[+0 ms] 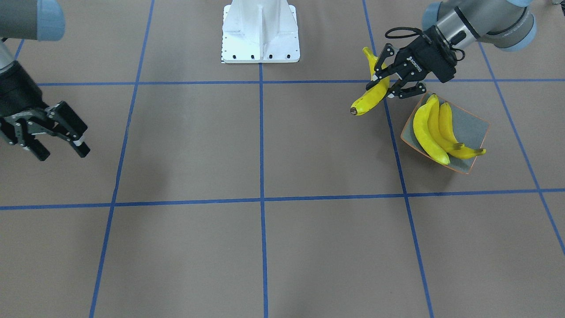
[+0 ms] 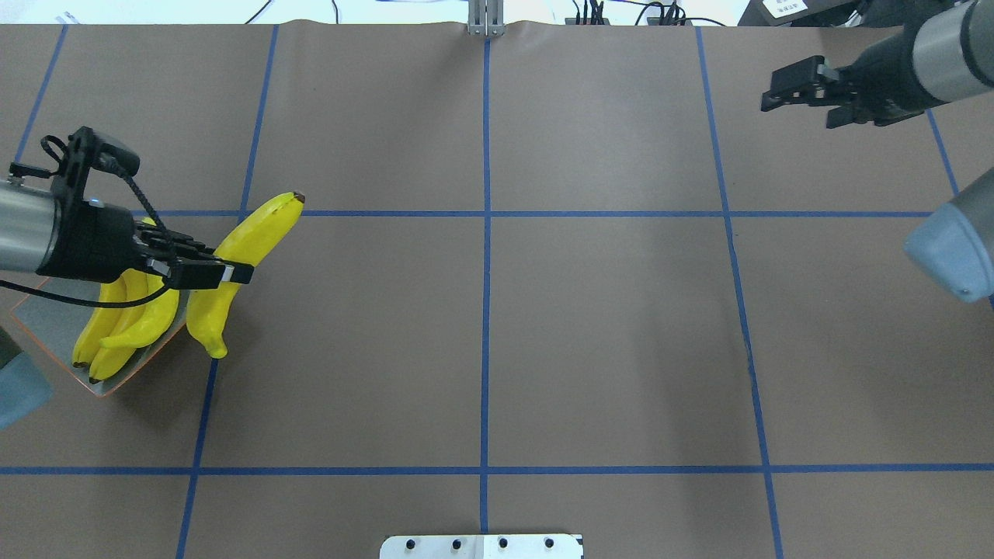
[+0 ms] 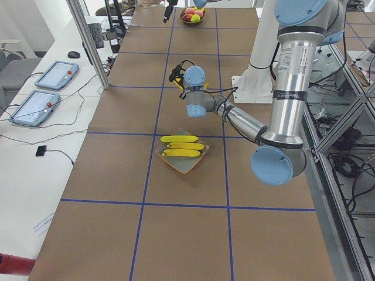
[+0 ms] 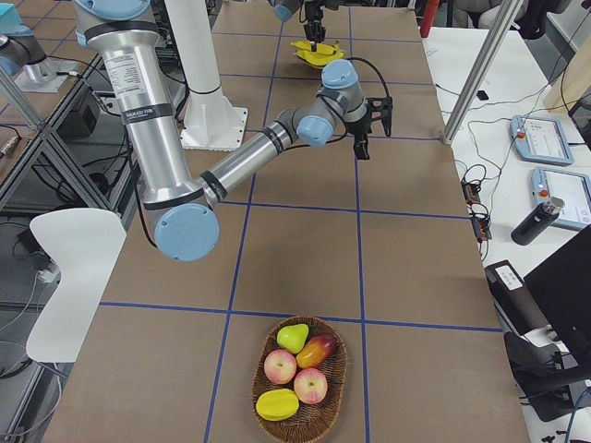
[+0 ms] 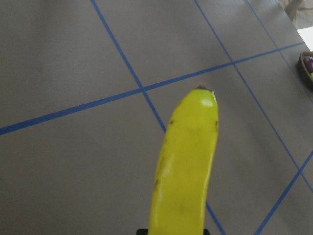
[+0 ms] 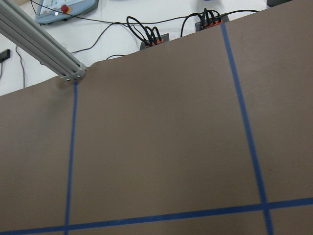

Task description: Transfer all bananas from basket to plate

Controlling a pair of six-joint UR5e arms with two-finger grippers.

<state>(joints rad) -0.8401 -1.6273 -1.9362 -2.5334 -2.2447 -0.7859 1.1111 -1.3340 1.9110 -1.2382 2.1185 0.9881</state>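
Note:
My left gripper (image 1: 383,86) is shut on one yellow banana (image 1: 373,95), gripped at its middle. The banana (image 2: 260,229) hangs over the table just beside the plate's edge on the table-centre side. Its dark tip points away from the wrist in the left wrist view (image 5: 188,161). The plate (image 1: 470,128) is a square grey-green dish with an orange rim, and three bananas (image 1: 435,130) lie side by side in it. My right gripper (image 1: 64,148) stands open and holds nothing, far across the table. The basket (image 4: 260,369) shows apples, a pear and other fruit, and no banana.
The white robot base (image 1: 260,33) stands at the table's middle edge. Blue tape lines mark the brown table in a grid. The basket (image 3: 192,14) sits at the far end from the plate. Tablets and cables lie on the side bench.

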